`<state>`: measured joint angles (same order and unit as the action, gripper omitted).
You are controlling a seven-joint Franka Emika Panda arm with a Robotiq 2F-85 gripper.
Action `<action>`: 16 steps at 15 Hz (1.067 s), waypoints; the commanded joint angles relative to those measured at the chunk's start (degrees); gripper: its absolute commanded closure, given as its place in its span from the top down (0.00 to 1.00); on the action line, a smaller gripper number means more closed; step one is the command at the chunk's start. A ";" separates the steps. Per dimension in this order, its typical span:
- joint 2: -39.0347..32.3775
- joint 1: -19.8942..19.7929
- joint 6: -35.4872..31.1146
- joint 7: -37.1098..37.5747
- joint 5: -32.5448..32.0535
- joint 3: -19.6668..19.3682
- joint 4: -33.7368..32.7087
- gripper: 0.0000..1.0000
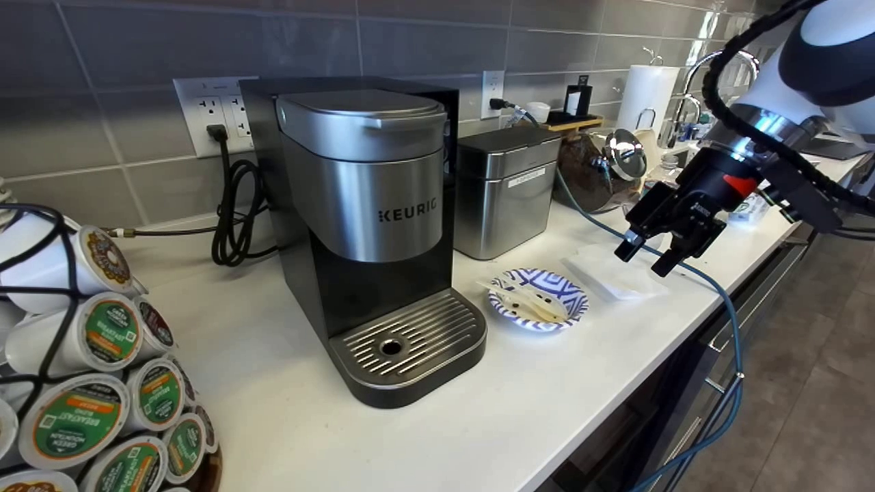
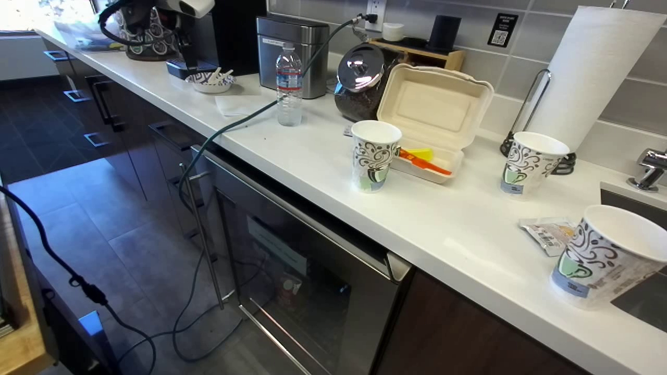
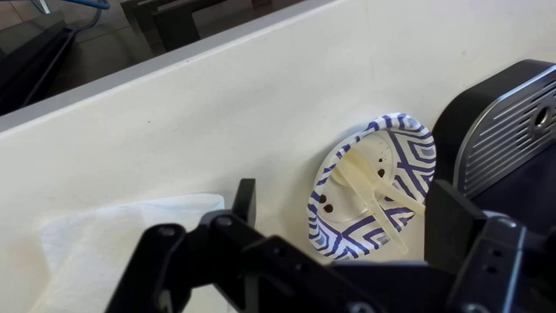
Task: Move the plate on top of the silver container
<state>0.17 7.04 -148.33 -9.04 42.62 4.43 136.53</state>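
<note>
The plate (image 1: 573, 295), white with a blue pattern, sits on the counter beside the coffee machine. Pale plastic utensils (image 3: 365, 187) lie in it, with handles over its rim. The plate also shows in an exterior view (image 2: 203, 86) and in the wrist view (image 3: 410, 158). The silver container (image 1: 502, 205) stands behind it against the wall, lid shut; it also shows in an exterior view (image 2: 267, 67). My gripper (image 1: 644, 258) is open and empty above the counter, apart from the plate. In the wrist view the plate shows between the fingers (image 3: 341, 200), nearer the right one.
The Keurig coffee machine (image 1: 383, 205) stands beside the plate and container. A white napkin (image 1: 615, 272) lies near the plate. A blue cable (image 1: 724, 294) crosses the counter and hangs over its edge. A water bottle (image 2: 289, 107) and glass jar (image 1: 591, 171) stand near the container.
</note>
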 commanded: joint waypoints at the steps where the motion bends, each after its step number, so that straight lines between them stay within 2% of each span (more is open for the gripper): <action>1: -3.30 0.21 -1.38 -10.12 14.79 1.39 -2.42 1.00; 2: -4.42 -0.13 -0.18 -12.56 19.21 1.53 -4.21 1.00; 4: -6.99 -0.04 -1.97 -20.16 28.35 2.07 -5.39 1.00; 6: -9.44 -0.26 -2.03 -25.93 34.41 2.08 -6.86 1.00; 11: -14.94 -0.90 -1.67 -37.18 43.98 1.96 -9.63 1.00; 16: -18.26 -0.92 -1.48 -43.85 50.11 1.77 -11.77 0.98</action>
<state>-15.57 6.29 -148.70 -48.57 88.38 5.92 126.67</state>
